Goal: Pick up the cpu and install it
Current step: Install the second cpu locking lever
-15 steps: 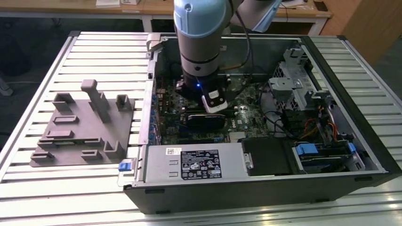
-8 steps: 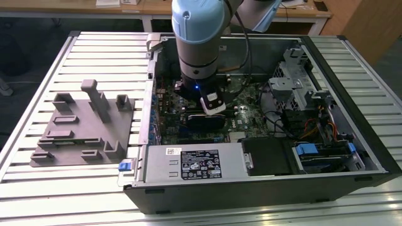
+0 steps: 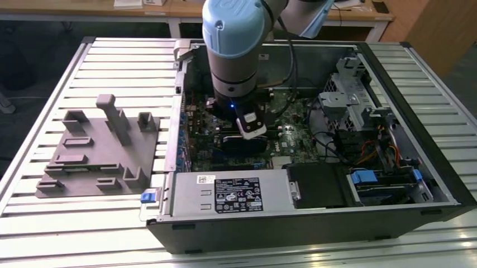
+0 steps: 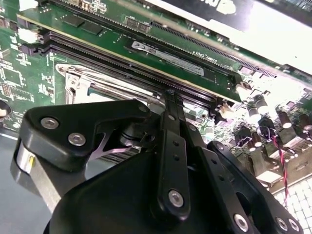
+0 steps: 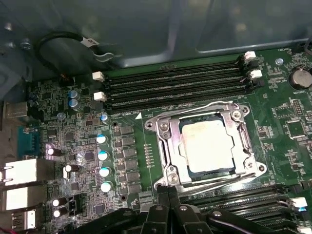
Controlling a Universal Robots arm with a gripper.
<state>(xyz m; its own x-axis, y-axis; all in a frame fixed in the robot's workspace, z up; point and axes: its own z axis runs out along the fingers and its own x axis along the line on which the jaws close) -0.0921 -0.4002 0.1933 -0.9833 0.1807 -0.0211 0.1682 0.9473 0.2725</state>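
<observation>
Gripper (image 4: pixel 170 97) hangs inside the open computer case (image 3: pixel 417 184), low over the motherboard (image 5: pixel 63 146). In the second wrist view its black fingers (image 4: pixel 171 141) sit pressed flat together with nothing between them; the very tips are hard to separate from the dark slots behind. In the first wrist view just the finger ends (image 5: pixel 168 195) poke into frame, touching the near edge of the socket frame (image 5: pixel 163 141) or hovering just over it (contact cannot be judged).

The cpu (image 5: pixel 207 146) lies just ahead of the fingertips, seated flat in the socket, its pale metal top bare inside the frame. The second wrist view has the gripper body covering most of that socket; only a corner of frame (image 4: pixel 73 78) shows beyond the black linkage.

Memory slots (image 5: pixel 170 87) run past the far side of the socket.

In the exterior view the arm (image 3: pixel 234 50) blocks the socket area; a grey plastic fixture (image 3: pixel 97 151) sits outside the case, well apart from the gripper.
</observation>
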